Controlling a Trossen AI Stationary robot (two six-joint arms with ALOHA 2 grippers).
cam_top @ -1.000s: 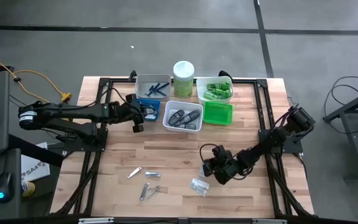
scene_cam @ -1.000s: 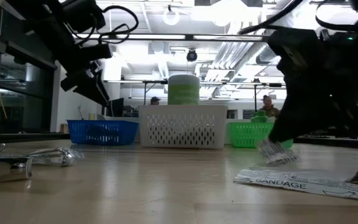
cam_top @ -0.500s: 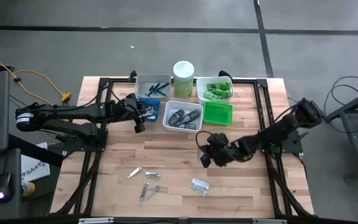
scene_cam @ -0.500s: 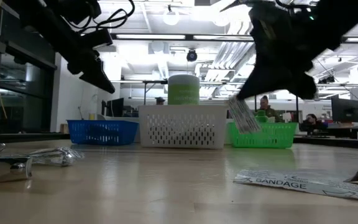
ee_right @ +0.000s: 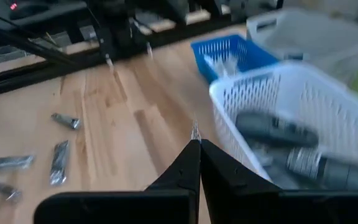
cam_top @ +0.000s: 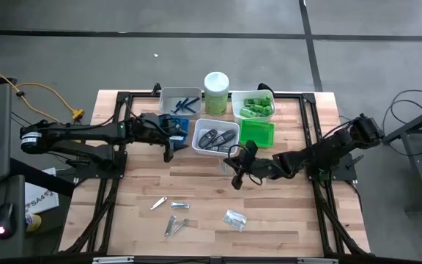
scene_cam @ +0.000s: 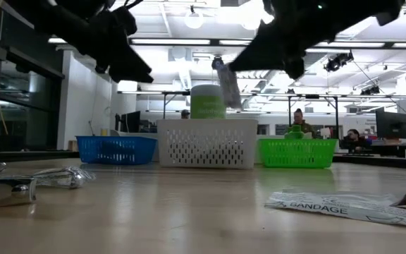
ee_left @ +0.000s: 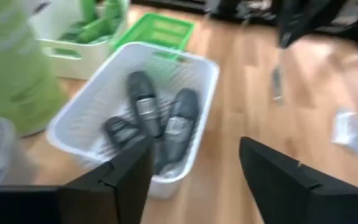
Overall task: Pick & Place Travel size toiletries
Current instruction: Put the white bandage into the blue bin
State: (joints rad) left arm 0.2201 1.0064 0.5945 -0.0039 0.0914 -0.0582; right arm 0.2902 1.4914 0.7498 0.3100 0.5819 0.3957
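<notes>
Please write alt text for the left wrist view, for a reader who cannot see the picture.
Past the left tool, whose two dark fingers stand apart with nothing between them, a white basket on the wooden table holds several dark grey oval cases. A green basket sits just beyond it, and a clear packet lies on the table.

Bench top (cam_top: 211, 202): pale wood planks, black frame around edges. Along far edge: clear-grey plastic tub (cam_top: 179, 102) w/ thin blue razors (cam_top: 186, 103), tall pale-green canister (cam_top: 216, 94) w/ white round lid, white tub w/ green tubes (cam_top: 253, 105). Next row: blue slotted basket (scene_cam: 115, 149), white perforated basket (cam_top: 215, 138) w/ dark grey oval cases (ee_left: 160, 121), silver-labelled, bright green slotted basket (cam_top: 257, 134). Near edge: silver metal clippers (cam_top: 169, 214), clear packet (cam_top: 234, 218), white wrapper (scene_cam: 347, 207) w/ black "BANDAGE" print. Both arms black.
</notes>
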